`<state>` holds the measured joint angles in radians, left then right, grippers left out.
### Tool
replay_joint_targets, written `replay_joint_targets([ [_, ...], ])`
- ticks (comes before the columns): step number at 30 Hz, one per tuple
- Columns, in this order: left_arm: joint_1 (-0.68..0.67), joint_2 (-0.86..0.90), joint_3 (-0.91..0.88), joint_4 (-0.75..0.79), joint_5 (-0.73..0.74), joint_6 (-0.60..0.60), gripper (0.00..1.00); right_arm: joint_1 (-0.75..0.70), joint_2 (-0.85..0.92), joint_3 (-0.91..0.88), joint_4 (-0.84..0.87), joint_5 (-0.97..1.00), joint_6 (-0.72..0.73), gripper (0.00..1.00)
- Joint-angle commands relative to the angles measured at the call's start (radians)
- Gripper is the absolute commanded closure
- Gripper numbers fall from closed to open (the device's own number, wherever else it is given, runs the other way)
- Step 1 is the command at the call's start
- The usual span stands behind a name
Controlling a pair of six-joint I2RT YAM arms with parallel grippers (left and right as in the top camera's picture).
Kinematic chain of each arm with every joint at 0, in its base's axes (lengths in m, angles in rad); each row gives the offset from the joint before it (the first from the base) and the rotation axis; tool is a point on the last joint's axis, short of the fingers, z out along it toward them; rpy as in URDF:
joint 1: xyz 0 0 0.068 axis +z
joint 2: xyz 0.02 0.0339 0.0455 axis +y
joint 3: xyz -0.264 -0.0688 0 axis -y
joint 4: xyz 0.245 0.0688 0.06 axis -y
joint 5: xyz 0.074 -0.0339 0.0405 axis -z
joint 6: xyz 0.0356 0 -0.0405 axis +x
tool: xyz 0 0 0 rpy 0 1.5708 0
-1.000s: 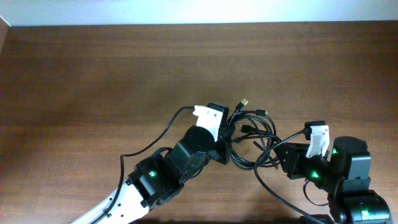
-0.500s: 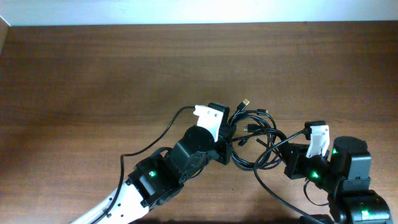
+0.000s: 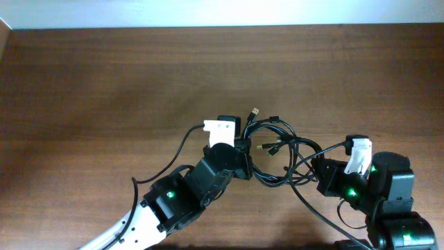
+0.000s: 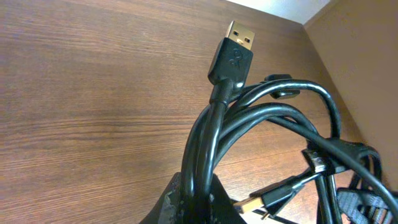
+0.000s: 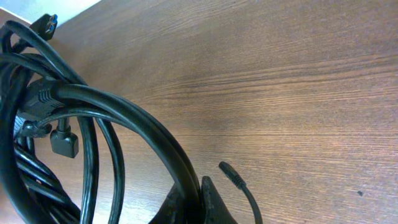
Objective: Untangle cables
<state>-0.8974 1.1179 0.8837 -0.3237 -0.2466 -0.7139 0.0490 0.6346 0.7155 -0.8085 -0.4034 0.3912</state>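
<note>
Dragged leftward, black cables (image 3: 272, 126) remain looped together.

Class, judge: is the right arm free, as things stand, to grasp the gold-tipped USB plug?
Probably not. The right gripper is shut on a loop of the cables, and the USB plug lies across the tangle, beside the left gripper.

The right gripper (image 5: 200, 202) sits at the near edge, its two dark fingers (image 5: 217, 208) pressed together on one thick black cord of the cables (image 5: 124, 118). That cord arches up and left into a bundle of loops crowding the left side. An angled plug (image 5: 64, 144) hangs among the loops. Just right of the fingers, a thin cord's small plug (image 5: 227, 170) shows against the wooden table (image 5: 298, 81).
</note>
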Motion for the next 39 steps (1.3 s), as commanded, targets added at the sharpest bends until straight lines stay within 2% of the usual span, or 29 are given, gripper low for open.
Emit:
replay_joint_targets([
  [1,0.003,-0.011,0.019,-0.011,-0.091,-0.012,1.00,-0.004,-0.005,-0.003,0.012,0.049,0.057,0.96],
  [5,0.003,-0.001,0.019,-0.029,-0.100,-0.053,1.00,-0.004,-0.005,-0.003,0.013,0.050,0.090,0.96],
  [9,0.003,0.008,0.019,-0.135,-0.200,-0.276,1.00,-0.004,-0.005,-0.003,0.015,0.050,0.113,0.96],
  [10,0.003,0.010,0.019,-0.147,-0.207,-0.299,1.00,-0.004,-0.005,-0.003,0.016,0.051,0.124,0.96],
  [16,0.003,0.011,0.019,-0.150,-0.207,-0.320,1.00,-0.004,-0.005,-0.003,0.007,0.080,0.158,0.96],
  [23,0.003,0.011,0.019,-0.187,-0.208,-0.495,1.00,-0.004,-0.005,-0.003,-0.027,0.136,0.254,0.96],
  [26,0.003,0.011,0.019,-0.187,-0.215,-0.514,1.00,-0.004,-0.005,-0.003,-0.046,0.155,0.302,0.96],
  [39,0.003,0.011,0.019,-0.187,-0.217,-0.532,1.00,-0.004,-0.005,-0.003,-0.094,0.248,0.302,0.96],
])
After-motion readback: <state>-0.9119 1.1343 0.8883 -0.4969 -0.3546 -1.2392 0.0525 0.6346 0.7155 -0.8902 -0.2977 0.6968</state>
